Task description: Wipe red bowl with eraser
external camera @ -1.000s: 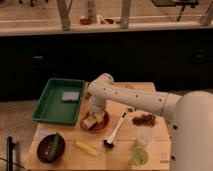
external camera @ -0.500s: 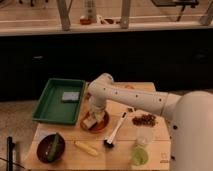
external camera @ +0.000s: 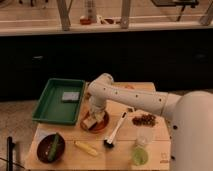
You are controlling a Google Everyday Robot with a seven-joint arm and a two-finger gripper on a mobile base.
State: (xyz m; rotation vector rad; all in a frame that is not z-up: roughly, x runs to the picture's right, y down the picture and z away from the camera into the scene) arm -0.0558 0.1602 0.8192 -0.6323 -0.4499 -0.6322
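Note:
The red bowl (external camera: 101, 124) is a shallow orange-red dish on the wooden table (external camera: 156, 152), just right of the green tray. The tan eraser (external camera: 90, 123) lies inside it at its left side. My gripper (external camera: 93, 113) reaches down from the white arm (external camera: 130, 96) into the bowl, right over the eraser and touching or nearly touching it. The arm's wrist hides the back of the bowl.
A green tray (external camera: 52, 111) with a grey-blue block (external camera: 70, 96) lies at the left. A dark bowl with a green item (external camera: 50, 147), a yellow corn-like item (external camera: 86, 148), a black-headed brush (external camera: 115, 132), a green cup (external camera: 140, 155) and a dark snack pile (external camera: 144, 119) lie around.

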